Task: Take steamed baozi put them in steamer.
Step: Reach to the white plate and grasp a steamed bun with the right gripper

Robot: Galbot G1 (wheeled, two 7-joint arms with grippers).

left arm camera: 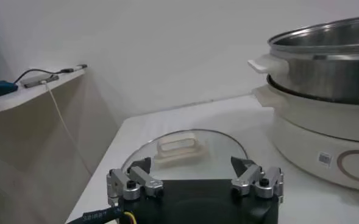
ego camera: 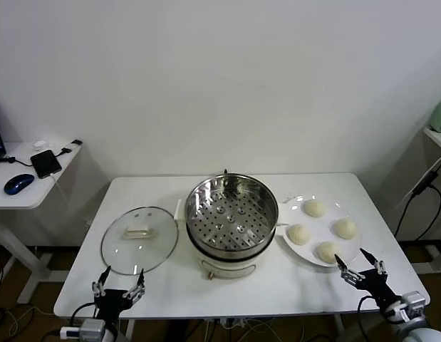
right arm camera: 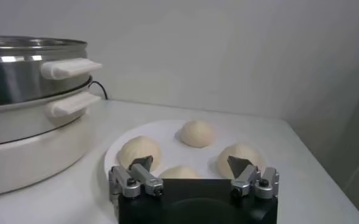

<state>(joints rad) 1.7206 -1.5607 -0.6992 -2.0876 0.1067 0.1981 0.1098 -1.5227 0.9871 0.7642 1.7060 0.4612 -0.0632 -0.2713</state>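
Several cream-white baozi (ego camera: 314, 208) lie on a flat white plate (ego camera: 295, 217) at the right of the table. The steel steamer (ego camera: 232, 213) with its perforated tray stands empty at the centre; its wall also shows in the right wrist view (right arm camera: 21, 73). My right gripper (ego camera: 360, 268) is open and empty, just in front of the plate's near edge, facing the nearest baozi (right arm camera: 178, 173). My left gripper (ego camera: 119, 287) is open and empty at the front left, just before the glass lid (ego camera: 139, 239).
The glass lid with a beige handle (left arm camera: 180, 148) lies flat left of the steamer. A side table (ego camera: 21, 174) with a mouse and phone stands at far left. A cable hangs at the far right.
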